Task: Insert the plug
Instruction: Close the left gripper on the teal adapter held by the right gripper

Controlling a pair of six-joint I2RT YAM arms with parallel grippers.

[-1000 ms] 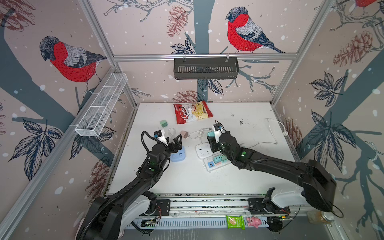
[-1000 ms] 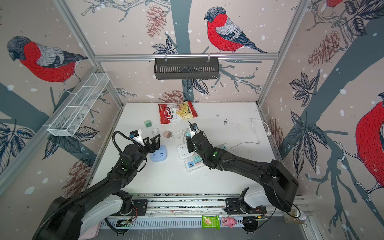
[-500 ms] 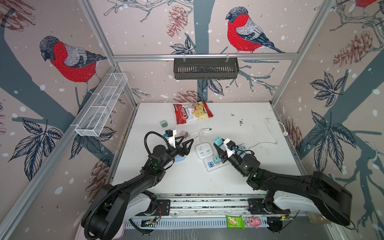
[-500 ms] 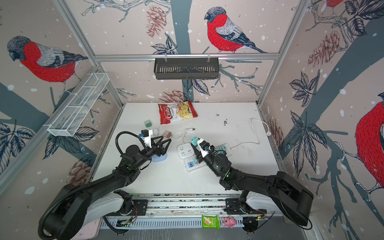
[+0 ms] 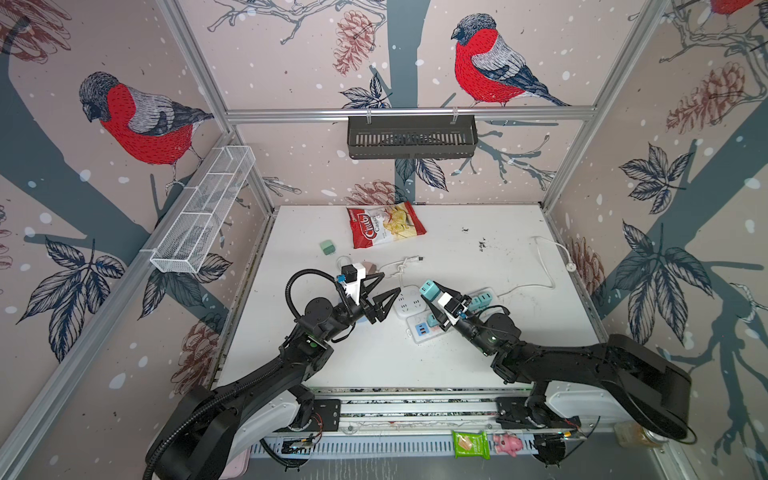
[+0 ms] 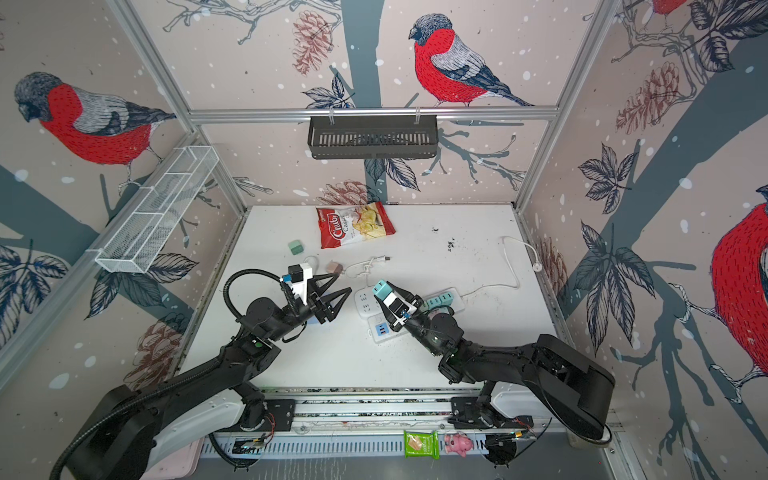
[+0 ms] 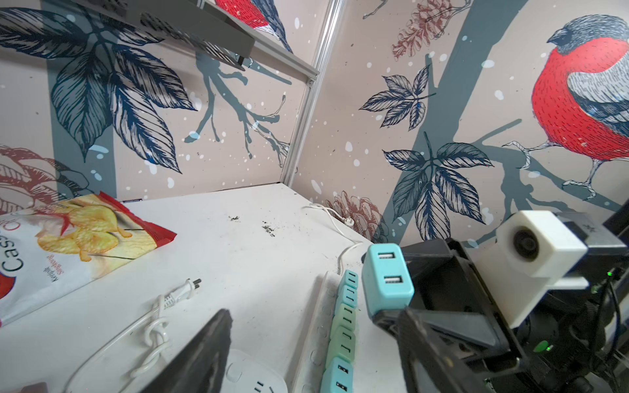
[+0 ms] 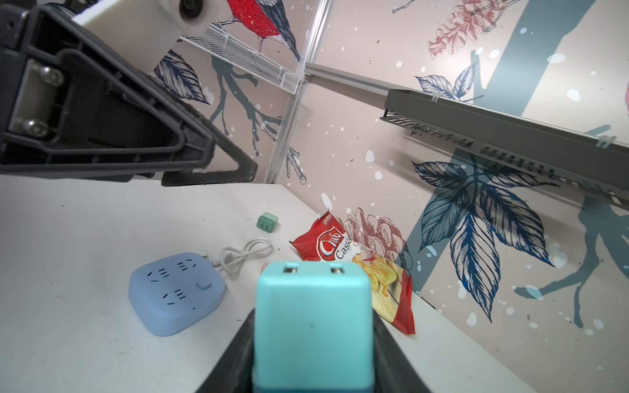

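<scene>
While right end effector [image 5: 435, 293] clamps plug [image 8: 311, 323] — aloft; table [image 5: 374, 365] edges distant.

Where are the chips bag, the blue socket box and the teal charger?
chips bag [image 5: 386, 226], in a top view, middle of its front.
blue socket box [image 8: 175, 292], right wrist view, on its top face.
teal charger [image 8: 311, 323], right wrist view, on its broad side face.

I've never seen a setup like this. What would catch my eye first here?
Probably the big red-breasted birds pictured across the walls around the white table. Next, mid-table, the black right gripper pinches a teal charger plug, raised near the power strips and facing the open left gripper. A red chip bag lies at the back of the table.
</scene>
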